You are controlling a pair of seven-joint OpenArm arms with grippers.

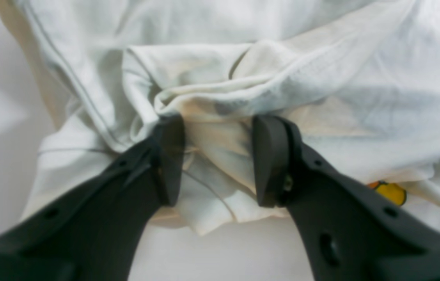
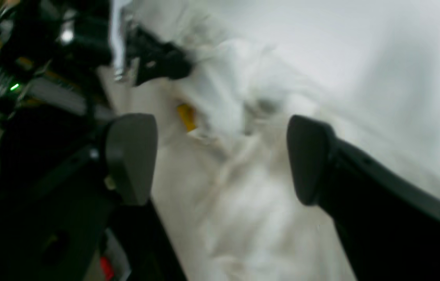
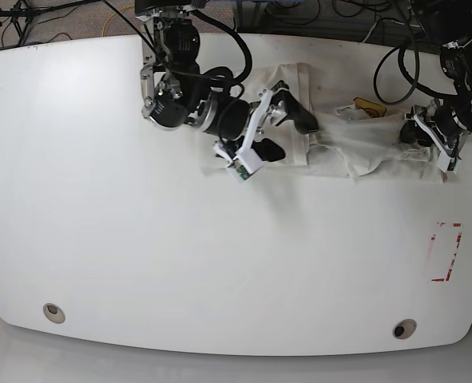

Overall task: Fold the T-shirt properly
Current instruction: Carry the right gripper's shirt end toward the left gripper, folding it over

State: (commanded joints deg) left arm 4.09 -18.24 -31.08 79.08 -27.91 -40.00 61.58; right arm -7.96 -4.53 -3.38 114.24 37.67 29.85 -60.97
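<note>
The cream T-shirt (image 3: 355,148) lies crumpled along the table's far side, its yellow-orange logo (image 3: 369,104) showing near the top. At the shirt's right end my left gripper (image 3: 415,133) holds a bunch of cloth. In the left wrist view that gripper (image 1: 220,156) has a thick fold of the T-shirt (image 1: 321,78) pinched between its pads, and the logo (image 1: 391,192) peeks out to the right. My right gripper (image 3: 286,132) hovers over the shirt's left end. In its own blurred view the right gripper (image 2: 220,160) is wide open above the T-shirt (image 2: 243,218), holding nothing.
The white table (image 3: 180,263) extends toward the near edge. A red outlined rectangle (image 3: 446,251) marks its right side. Two round holes (image 3: 53,312) (image 3: 404,328) sit near the front edge. Cables (image 3: 355,20) and dark equipment run behind the far edge.
</note>
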